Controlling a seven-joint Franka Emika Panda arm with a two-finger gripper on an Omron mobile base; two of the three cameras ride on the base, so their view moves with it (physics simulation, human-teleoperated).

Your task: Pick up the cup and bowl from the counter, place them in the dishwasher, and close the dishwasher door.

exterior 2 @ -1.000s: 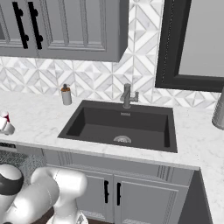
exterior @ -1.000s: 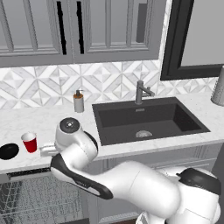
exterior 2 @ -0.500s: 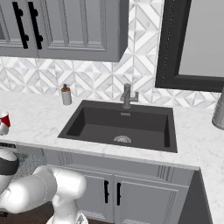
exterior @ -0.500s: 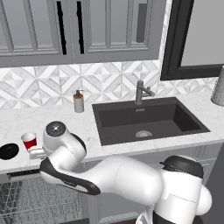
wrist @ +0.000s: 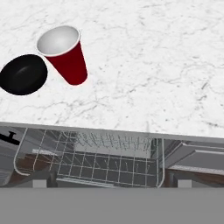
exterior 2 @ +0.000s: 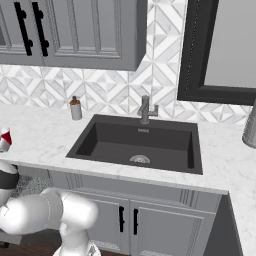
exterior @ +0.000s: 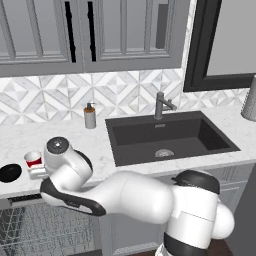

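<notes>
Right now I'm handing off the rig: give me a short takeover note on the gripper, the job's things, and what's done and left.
Gripper: open, holding nothing, above the counter edge.
Cup: upright on the counter, bowl close beside it; both untouched.
Dishwasher: open below the counter edge, wire rack showing, nothing loaded that I can see.
Done: none of the steps.
Left: load cup, load bowl, close the door.

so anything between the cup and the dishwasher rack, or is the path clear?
Nothing visible blocks it. In the hand view the cup stands upright on the counter with the bowl right beside it, and the dishwasher is open just below the counter edge with its wire rack bare. The bowl lies to the side, not on that path.
</notes>
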